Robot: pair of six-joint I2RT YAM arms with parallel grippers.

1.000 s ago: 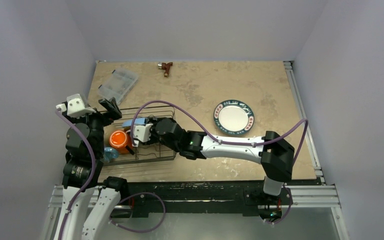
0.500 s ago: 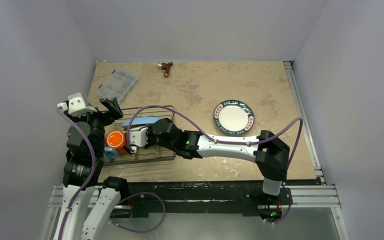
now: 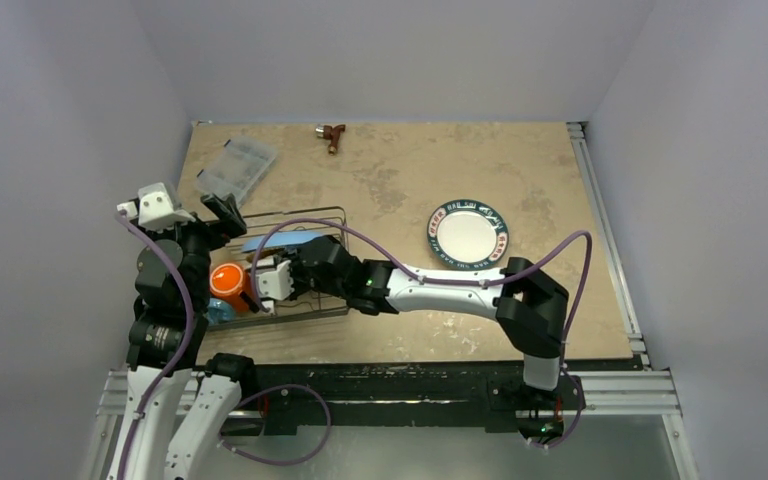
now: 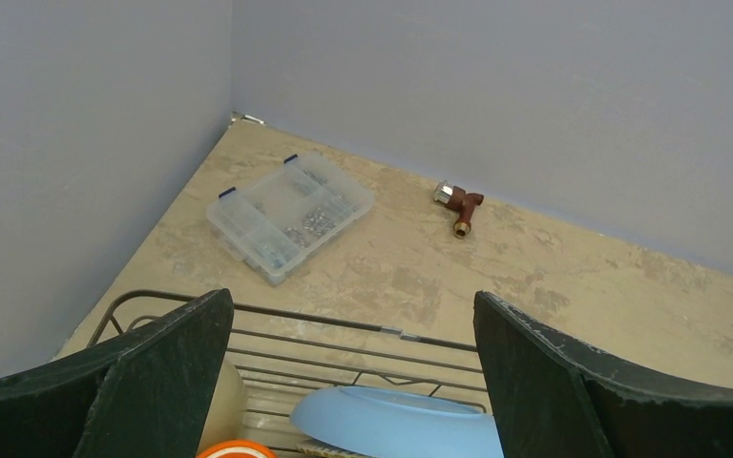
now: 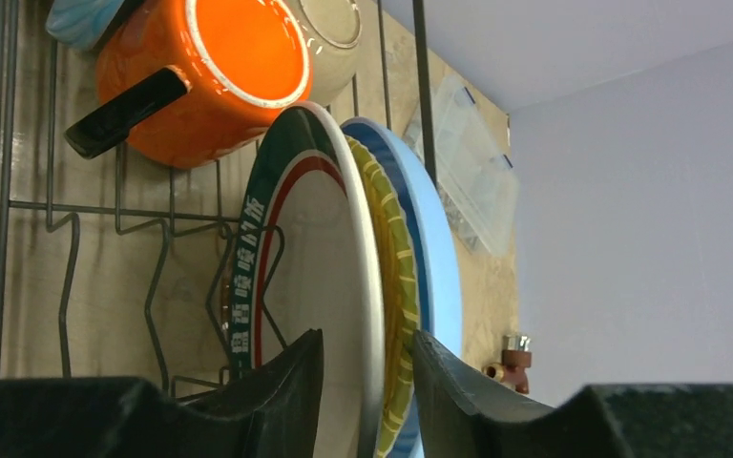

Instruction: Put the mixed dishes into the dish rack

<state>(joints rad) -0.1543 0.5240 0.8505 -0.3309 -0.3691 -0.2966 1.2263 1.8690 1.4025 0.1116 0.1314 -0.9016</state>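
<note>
The black wire dish rack [image 3: 305, 315] stands at the left. In the right wrist view, a white plate with a dark green rim [image 5: 315, 258], a yellow woven plate [image 5: 393, 248] and a light blue plate [image 5: 439, 258] stand on edge together in it. An orange mug [image 5: 200, 76], a blue mug [image 5: 81, 19] and a small white bowl [image 5: 329, 29] lie at its end. My right gripper [image 5: 367, 336] is inside the rack [image 3: 260, 287], its jaws partly open around the white plate's rim. My left gripper [image 4: 353, 296] hovers open and empty over the rack's far left corner [image 3: 225, 212].
A second white plate with a green rim [image 3: 468, 233] lies flat on the table to the right. A clear compartment box [image 3: 235, 167] sits beyond the rack at the back left. A small brown tool [image 3: 333, 133] lies at the back edge.
My right gripper has moved a little left and nearer inside the rack, toward the orange mug. The left arm has barely moved.
</note>
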